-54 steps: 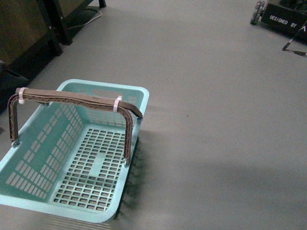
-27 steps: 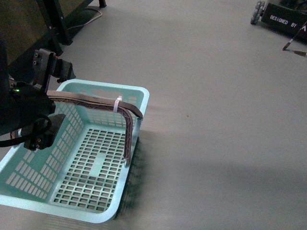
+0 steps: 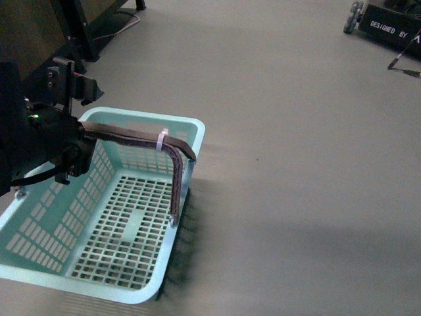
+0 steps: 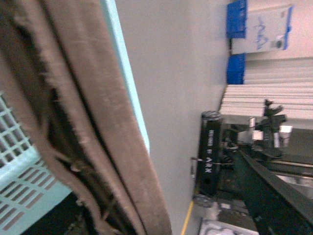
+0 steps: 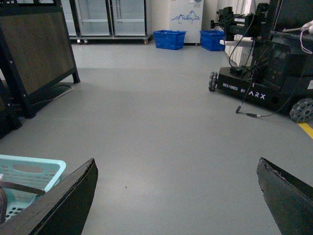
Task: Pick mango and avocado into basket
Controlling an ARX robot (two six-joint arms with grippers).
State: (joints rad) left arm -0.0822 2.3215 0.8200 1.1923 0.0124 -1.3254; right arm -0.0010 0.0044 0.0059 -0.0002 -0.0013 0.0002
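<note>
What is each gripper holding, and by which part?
Right gripper is open and holds nothing. Left gripper straddles the brown handle of the basket near its left end; whether it clamps cannot be told.

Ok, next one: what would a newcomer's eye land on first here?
The big light-teal basket at lower left of the front view, empty, with no fruit in sight. The left gripper sits at its brown handle, which fills the left wrist view. The right gripper hangs open over grey floor.
</note>
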